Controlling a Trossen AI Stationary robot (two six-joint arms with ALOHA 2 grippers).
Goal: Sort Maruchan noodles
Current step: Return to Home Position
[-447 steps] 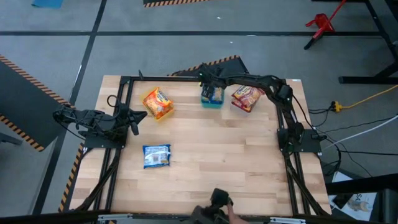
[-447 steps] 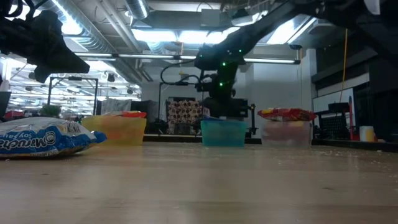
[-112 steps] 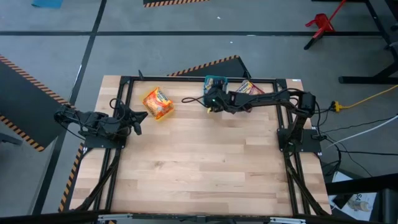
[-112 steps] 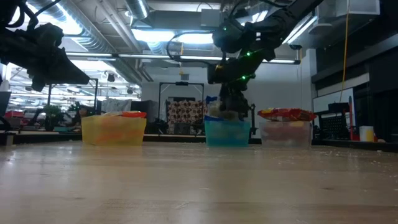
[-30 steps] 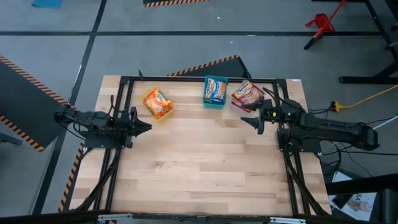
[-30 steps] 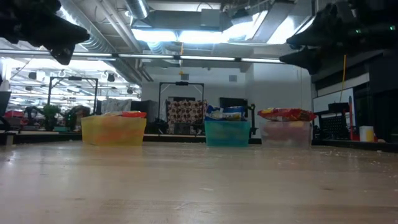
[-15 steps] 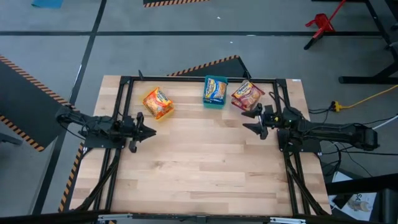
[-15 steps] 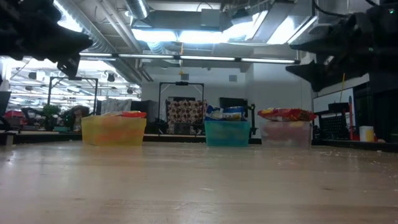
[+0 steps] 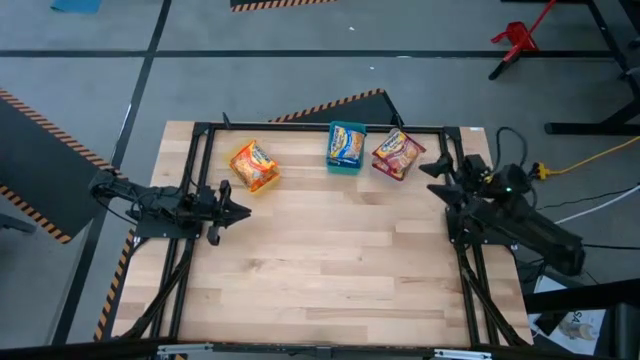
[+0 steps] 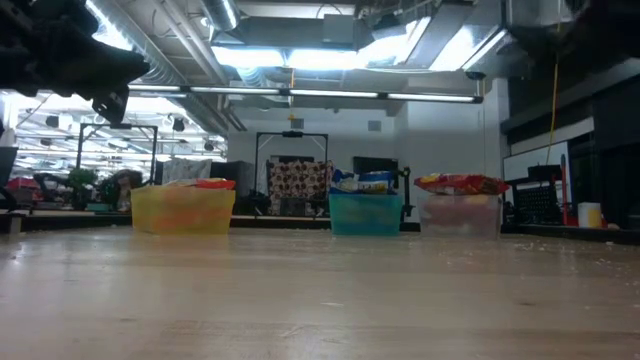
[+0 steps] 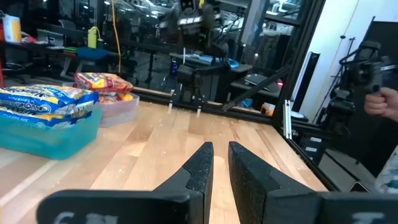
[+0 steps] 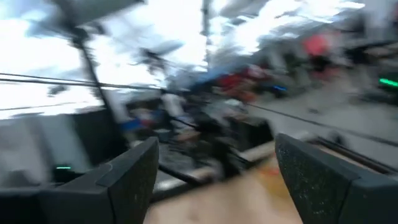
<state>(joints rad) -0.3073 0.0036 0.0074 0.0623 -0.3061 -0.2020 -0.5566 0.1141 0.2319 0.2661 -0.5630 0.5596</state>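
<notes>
The Maruchan noodles lie in three bins along the table's far edge. Orange-yellow packets (image 9: pixel 252 165) fill the yellow bin (image 10: pixel 183 211), blue-and-white packets (image 9: pixel 345 146) the teal bin (image 10: pixel 361 214), and red packets (image 9: pixel 397 153) the clear bin (image 10: pixel 461 217). My left gripper (image 9: pixel 238 211) hovers shut over the table's left side, pointing level toward the right edge, and touches nothing. My right gripper (image 9: pixel 436 178) stands open above the right side, near the clear bin, with nothing between its fingers (image 12: pixel 134 177).
A black metal frame (image 9: pixel 320 127) runs around the table, just behind the bins. The broad wooden top (image 9: pixel 330 260) spreads out in front of them. In the left wrist view a person's hand (image 11: pixel 382 102) shows beyond the table's right side.
My right gripper, still open, has drawn back toward the table's right edge and risen, turning as its arm swung round; it has left the low view. My left gripper has shifted and risen a little and then kept still. A blue-and-white packet has gone from the table's left side into the teal bin.
</notes>
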